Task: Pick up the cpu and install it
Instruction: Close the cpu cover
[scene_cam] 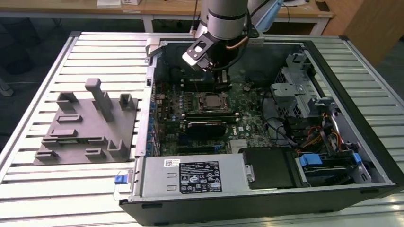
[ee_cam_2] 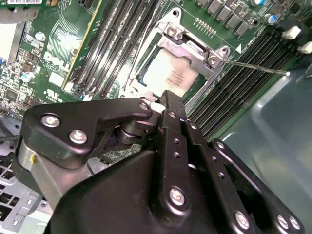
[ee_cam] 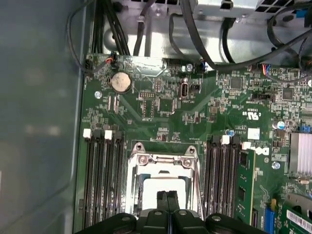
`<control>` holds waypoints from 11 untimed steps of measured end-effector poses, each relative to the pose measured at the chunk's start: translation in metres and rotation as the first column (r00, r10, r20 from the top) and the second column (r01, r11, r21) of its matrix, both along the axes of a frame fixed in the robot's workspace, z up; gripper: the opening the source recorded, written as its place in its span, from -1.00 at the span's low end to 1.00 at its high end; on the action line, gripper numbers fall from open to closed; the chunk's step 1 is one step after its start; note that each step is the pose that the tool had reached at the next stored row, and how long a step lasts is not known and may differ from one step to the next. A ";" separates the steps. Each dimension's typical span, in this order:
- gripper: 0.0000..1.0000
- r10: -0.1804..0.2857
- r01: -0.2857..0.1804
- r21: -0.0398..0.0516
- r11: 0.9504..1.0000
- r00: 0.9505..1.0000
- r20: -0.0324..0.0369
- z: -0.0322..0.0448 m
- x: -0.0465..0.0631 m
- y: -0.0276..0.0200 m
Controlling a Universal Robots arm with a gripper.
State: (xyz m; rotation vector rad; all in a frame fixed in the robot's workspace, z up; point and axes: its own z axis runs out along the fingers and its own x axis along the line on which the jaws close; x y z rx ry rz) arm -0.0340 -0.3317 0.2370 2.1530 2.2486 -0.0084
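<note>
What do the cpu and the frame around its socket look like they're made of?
The cpu: likely a metal lid, pale matte silver, evenly bright. The socket frame: probably steel, shiny, with sharp glints and screw heads.

Your bench is a ribbed silver metal table [scene_cam: 38, 189], evenly lit. Behind the table stands a light wooden desk [scene_cam: 164, 10]. Dark floor [scene_cam: 28, 45] lies off the table's far corner at the exterior view's left, a brown wooden panel [scene_cam: 372, 28] off the opposite one.

1. My gripper [ee_cam: 167, 194]: matt black metal, bright screws.
2. The cpu [ee_cam_2: 168, 73]: dull silver metal top.
3. The socket frame [ee_cam_2: 195, 51]: shiny bare metal.
4. The circuit board [ee_cam: 126, 112]: glossy green.
5. The tray [scene_cam: 75, 146]: matt grey plastic.
6. The table [scene_cam: 38, 198]: ribbed pale metal.
</note>
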 end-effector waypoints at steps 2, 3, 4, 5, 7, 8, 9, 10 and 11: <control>-0.79 0.000 0.000 0.000 1.000 1.000 0.000 0.0000 0.000 0.0000; -0.79 0.000 0.000 0.000 1.000 1.000 0.000 0.0000 0.000 0.0000; -0.79 0.000 0.000 0.000 1.000 1.000 0.000 0.0000 0.000 0.0000; -0.79 0.000 0.000 0.000 1.000 1.000 0.000 0.0000 0.000 0.0000; -0.79 0.009 -0.009 0.000 1.000 1.000 0.000 0.0000 0.000 0.0000; -0.79 0.018 -0.018 0.000 1.000 1.000 0.000 0.0000 0.000 0.0000; -0.79 0.030 -0.030 0.000 1.000 1.000 0.000 0.0000 0.000 0.0000; -0.79 0.045 -0.045 0.000 0.999 0.999 0.000 0.0000 0.000 0.0000; -0.79 0.065 -0.065 0.000 0.998 0.998 0.000 0.0000 0.000 0.0000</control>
